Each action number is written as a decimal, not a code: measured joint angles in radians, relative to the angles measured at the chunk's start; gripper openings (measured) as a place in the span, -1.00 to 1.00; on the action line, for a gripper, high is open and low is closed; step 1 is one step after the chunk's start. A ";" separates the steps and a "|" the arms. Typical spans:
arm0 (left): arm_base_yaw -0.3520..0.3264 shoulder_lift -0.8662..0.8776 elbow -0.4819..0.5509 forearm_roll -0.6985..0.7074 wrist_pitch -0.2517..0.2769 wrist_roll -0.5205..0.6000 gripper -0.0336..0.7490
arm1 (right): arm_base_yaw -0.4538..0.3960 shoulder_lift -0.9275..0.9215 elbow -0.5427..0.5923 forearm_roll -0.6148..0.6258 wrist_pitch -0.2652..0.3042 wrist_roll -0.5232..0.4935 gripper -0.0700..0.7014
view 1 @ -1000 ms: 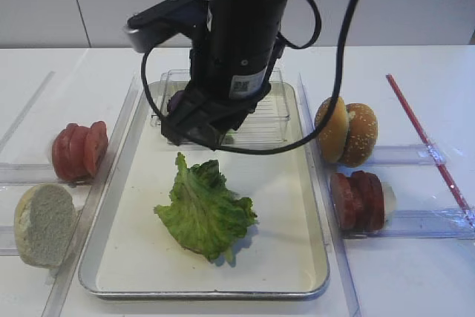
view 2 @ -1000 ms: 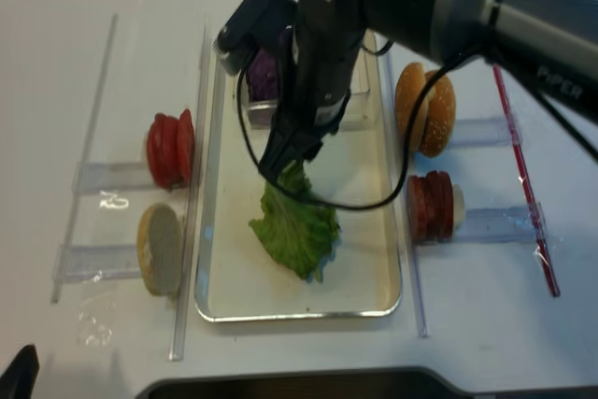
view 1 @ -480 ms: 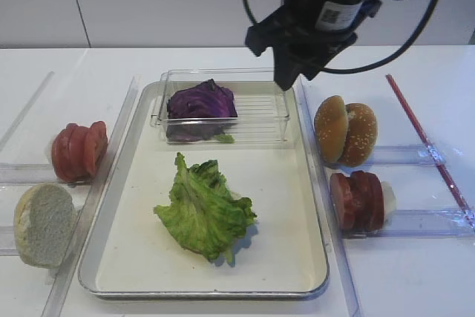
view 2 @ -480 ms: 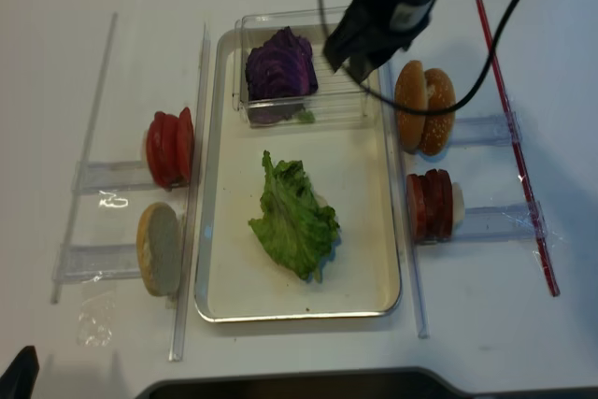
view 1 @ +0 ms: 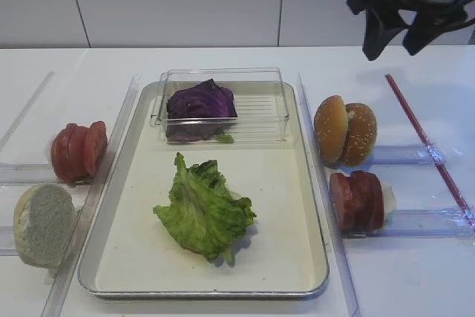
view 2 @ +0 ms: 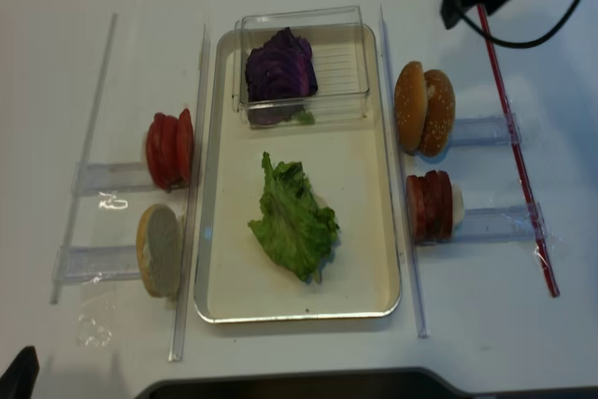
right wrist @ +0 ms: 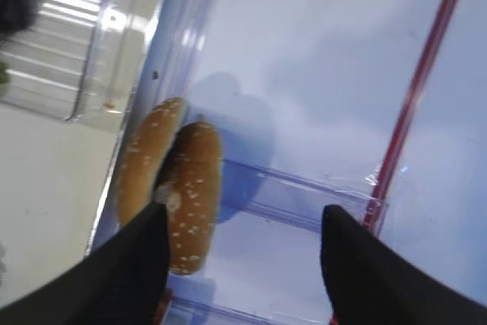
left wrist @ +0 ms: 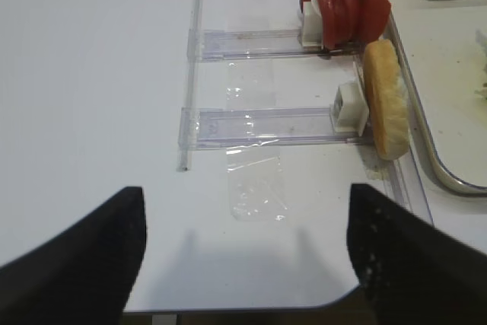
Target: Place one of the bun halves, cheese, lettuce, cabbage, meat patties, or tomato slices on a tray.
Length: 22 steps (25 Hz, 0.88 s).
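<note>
Lettuce point(view 1: 204, 209) is seen lying flat in the middle of the silver tray point(view 1: 312, 257) on a white worktop point(view 1: 415, 287), clear of both arms. Purple cabbage point(view 1: 200, 103) is held in a clear plastic container point(view 1: 260, 113) at the tray's far end. Tomato slices point(view 1: 78, 150) and a pale bun half point(view 1: 43, 224) are racked to the left of the tray, sesame bun halves point(view 1: 345, 131) and meat patties point(view 1: 360, 200) to the right. The right claw point(view 1: 392, 33) is raised above the worktop's far right corner, its fingers point(right wrist: 358, 268) parted and nothing between them. The left claw point(left wrist: 243, 256) is shown spread wide and empty over bare worktop.
</note>
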<state>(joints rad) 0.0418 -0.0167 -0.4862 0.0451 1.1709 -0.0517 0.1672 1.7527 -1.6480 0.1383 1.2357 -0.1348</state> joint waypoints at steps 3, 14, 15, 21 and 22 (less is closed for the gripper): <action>0.000 0.000 0.000 0.000 0.000 0.000 0.47 | -0.060 -0.009 0.000 0.000 0.000 0.006 0.49; 0.000 0.000 0.000 0.000 0.000 0.000 0.47 | -0.142 -0.170 0.000 -0.004 0.010 -0.007 0.54; 0.000 0.000 0.000 0.000 0.000 0.000 0.47 | -0.142 -0.200 0.002 -0.002 0.012 -0.007 0.54; 0.000 0.000 0.000 0.000 0.000 0.000 0.47 | -0.142 -0.380 0.105 -0.002 0.018 -0.007 0.55; 0.000 0.000 0.000 0.000 0.000 0.000 0.47 | -0.142 -0.416 0.131 0.000 0.020 -0.007 0.55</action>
<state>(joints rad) 0.0418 -0.0167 -0.4862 0.0451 1.1709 -0.0517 0.0253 1.3362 -1.5174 0.1385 1.2558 -0.1420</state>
